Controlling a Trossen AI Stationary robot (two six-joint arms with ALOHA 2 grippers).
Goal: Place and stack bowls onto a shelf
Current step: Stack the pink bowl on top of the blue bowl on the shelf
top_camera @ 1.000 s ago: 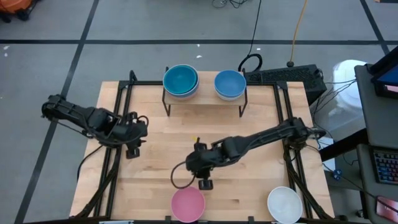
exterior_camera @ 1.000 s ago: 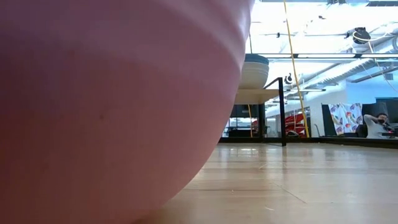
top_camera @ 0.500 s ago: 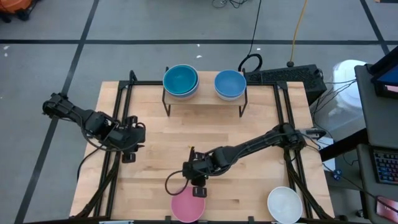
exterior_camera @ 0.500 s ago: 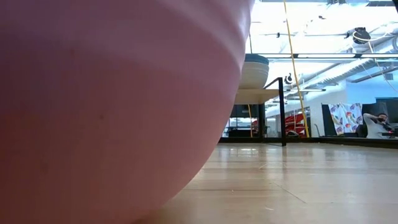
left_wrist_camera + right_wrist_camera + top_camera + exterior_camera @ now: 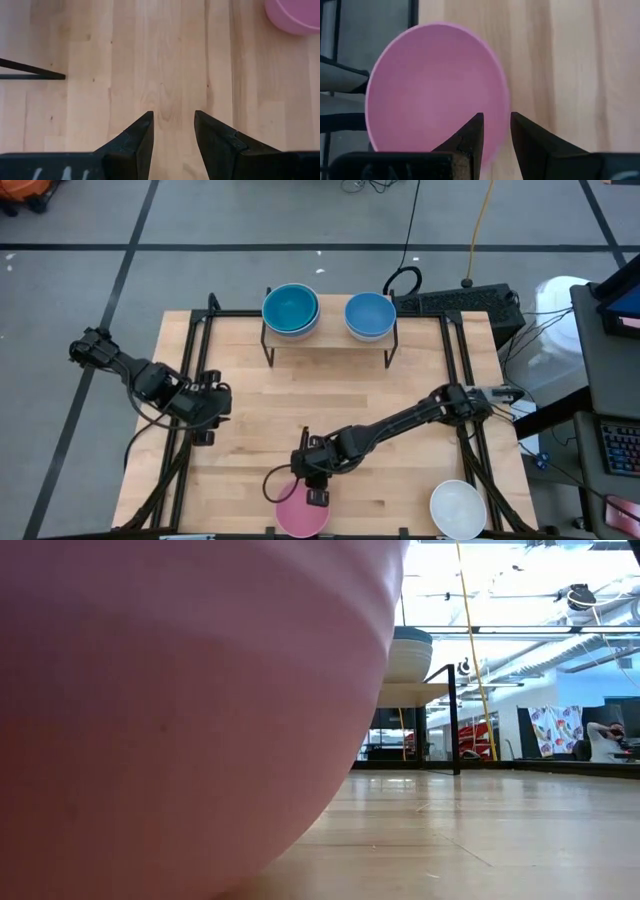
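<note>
Grey floor marked with dark lines surrounds a pale butcher-block table point(image 5: 400, 435) on a black metal frame. At the left edge, the left gripper point(image 5: 205, 423) waits high over bare wood, its two dark wedge fingers point(image 5: 135, 140) spread apart with nothing between them.

Near the front edge sits a smooth, matte pink bowl point(image 5: 302, 512), round and shallow; from table height its curved wall fills most of the view. The right gripper point(image 5: 316, 496) hangs over that bowl's far rim, reached across on a long jointed arm. Its tapered fingers point(image 5: 470, 135) stand partly apart, one over the bowl's inside and one just outside the rim; whether they touch the plastic, I cannot tell.

At the back stands the shelf point(image 5: 330, 340), a light-wood board on thin black legs. It carries a teal bowl point(image 5: 290, 308) nested on another, and beside it a blue bowl point(image 5: 369, 315), also stacked. A white bowl point(image 5: 458, 508) rests at the front right corner.
</note>
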